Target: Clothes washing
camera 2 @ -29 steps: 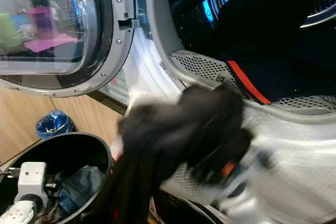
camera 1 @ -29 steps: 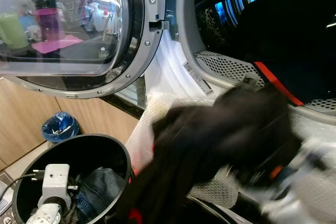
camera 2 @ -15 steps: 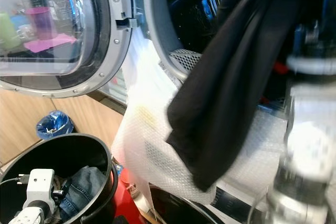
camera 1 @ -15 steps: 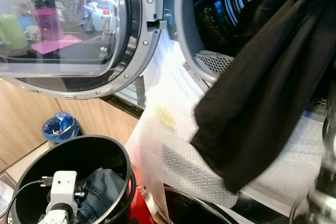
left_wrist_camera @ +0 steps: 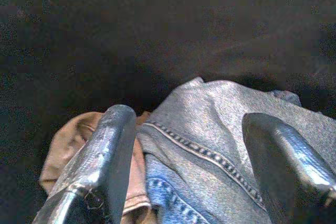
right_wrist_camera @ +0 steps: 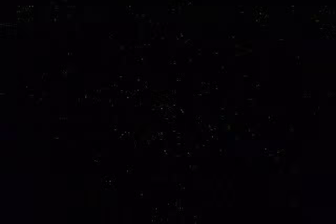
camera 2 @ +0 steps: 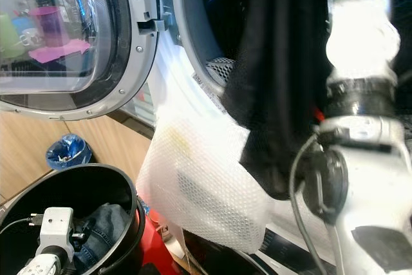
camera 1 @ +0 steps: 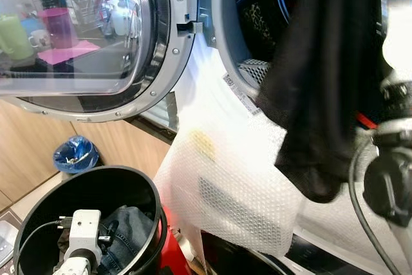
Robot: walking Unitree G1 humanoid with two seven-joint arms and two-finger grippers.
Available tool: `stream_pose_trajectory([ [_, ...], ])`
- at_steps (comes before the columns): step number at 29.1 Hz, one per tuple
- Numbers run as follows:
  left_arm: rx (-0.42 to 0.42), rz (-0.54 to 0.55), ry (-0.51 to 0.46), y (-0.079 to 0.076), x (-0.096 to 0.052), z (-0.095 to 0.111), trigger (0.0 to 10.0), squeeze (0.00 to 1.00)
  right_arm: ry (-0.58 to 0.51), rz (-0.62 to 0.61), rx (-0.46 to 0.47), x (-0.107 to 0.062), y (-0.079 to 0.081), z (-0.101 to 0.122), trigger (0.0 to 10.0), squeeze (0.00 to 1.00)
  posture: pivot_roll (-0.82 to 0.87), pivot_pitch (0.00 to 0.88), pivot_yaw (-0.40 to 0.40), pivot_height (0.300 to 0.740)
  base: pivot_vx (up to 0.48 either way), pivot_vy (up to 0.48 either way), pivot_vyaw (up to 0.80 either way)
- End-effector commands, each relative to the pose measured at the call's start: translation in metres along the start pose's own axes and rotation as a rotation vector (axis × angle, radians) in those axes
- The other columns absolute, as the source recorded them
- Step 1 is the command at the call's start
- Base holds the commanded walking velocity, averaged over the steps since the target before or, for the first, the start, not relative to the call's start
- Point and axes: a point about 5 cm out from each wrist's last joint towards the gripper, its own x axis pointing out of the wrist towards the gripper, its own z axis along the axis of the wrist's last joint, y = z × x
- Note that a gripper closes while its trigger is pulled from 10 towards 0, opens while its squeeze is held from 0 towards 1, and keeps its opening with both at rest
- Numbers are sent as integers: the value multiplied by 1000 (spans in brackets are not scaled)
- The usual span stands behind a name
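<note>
Black garment (camera 1: 322,88) at washer mouth (camera 1: 226,62)

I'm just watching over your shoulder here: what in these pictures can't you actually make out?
- Right gripper: the right wrist view is almost black, so its fingers cannot be judged.
- Drum contents: the hanging black garment and the right arm cover the washer opening.
- Bin bottom: jeans and a tan cloth lie under the open left gripper; the rest is dark.
</note>
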Motion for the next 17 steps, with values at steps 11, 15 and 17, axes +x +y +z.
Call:
stream_pose_trajectory([
  [11, -5, -12, 9, -8, -2, -7, 10000, 0, 15, -809, -548, 0, -31, 55, 0, 0, 73, 0, -20, 740, 0, 0, 0],
  [15, -9, 6, 9, -6, -3, -9, 10000, 0, -35, -912, -656, -9, -36, 75, 0, 0, 72, 0, -24, 740, 0, 0, 0],
  [17, -12, 9, 11, -5, -4, -9, 10000, 0, -15, -934, -724, -12, -39, 76, 0, 0, 66, 0, -20, 740, 0, 0, 0],
])
